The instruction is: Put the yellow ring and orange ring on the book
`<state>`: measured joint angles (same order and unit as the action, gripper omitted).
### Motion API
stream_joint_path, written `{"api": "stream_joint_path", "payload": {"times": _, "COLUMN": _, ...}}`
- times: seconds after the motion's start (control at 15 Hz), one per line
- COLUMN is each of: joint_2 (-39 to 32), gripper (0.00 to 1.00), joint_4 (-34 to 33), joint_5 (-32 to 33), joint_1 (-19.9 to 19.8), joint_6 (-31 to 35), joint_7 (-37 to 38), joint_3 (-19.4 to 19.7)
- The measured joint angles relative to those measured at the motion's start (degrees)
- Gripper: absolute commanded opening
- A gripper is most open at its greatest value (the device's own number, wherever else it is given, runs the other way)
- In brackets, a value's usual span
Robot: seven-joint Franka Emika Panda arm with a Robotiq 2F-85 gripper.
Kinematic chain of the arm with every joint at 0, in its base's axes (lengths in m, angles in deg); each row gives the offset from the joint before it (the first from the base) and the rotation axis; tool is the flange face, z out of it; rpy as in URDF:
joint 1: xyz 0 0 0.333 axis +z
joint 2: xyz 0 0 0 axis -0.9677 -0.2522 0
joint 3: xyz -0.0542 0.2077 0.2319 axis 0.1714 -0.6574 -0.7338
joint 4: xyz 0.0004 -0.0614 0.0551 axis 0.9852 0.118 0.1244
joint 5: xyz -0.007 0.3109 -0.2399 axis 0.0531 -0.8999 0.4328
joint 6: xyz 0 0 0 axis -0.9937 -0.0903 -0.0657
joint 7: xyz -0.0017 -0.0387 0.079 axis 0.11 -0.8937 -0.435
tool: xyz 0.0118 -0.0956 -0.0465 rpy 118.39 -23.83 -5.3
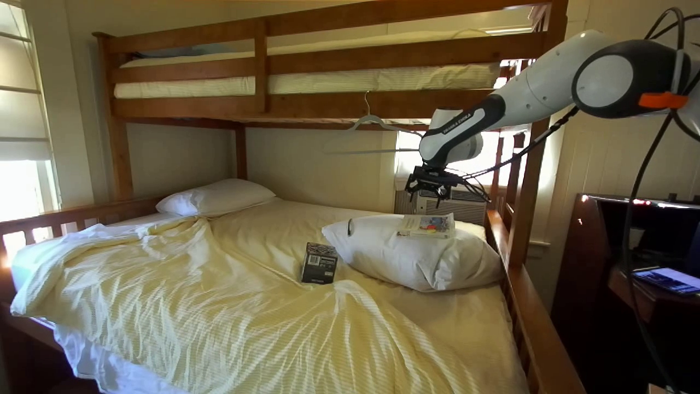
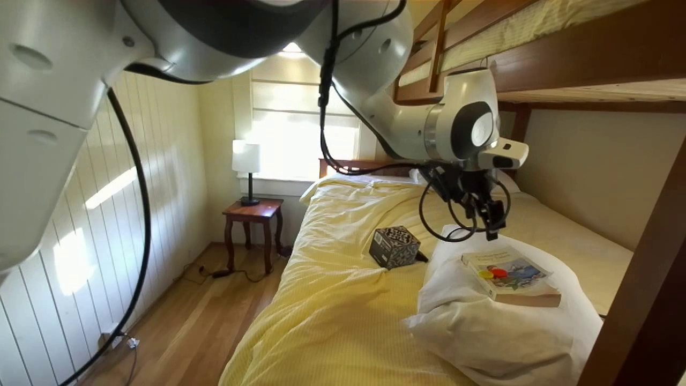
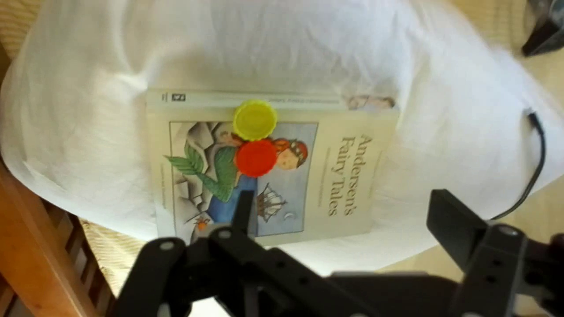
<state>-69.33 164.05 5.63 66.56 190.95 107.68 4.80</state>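
Book, "Andersen's Fairy Tales" (image 3: 293, 180), lying on white pillow (image 3: 286, 53), bearing scalloped yellow disc (image 3: 254, 119) and scalloped red disc (image 3: 256, 158), touching; jaws above, spread wide, released.

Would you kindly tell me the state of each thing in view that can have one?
Gripper: jaws open, holding nothing
Book: closed, front cover up on the pillow
Yellow ring: on the book, at its spine edge
Orange ring: on the book, looks red
Box: closed on the faces that show
Black cord: lying curved over the pillow
Bedcover: rumpled
Window shade: partly lowered
Lamp: cannot tell whether lit
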Motion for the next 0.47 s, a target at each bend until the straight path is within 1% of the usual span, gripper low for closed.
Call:
{"api": "stream_joint_path", "payload": {"times": 0.33, "joint_2": 4.1, "gripper": 1.0, "joint_4": 2.7, "joint_5": 0.6, "joint_1": 3.6, "joint_6": -4.6, "joint_7": -10.3, "joint_3": -3.0}}
{"api": "stream_joint_path", "payload": {"times": 0.47, "joint_2": 5.6, "gripper": 1.0, "joint_4": 3.0, "joint_5": 2.4, "joint_1": 5.0, "joint_6": -5.0, "joint_7": -13.6, "joint_3": -3.6}}
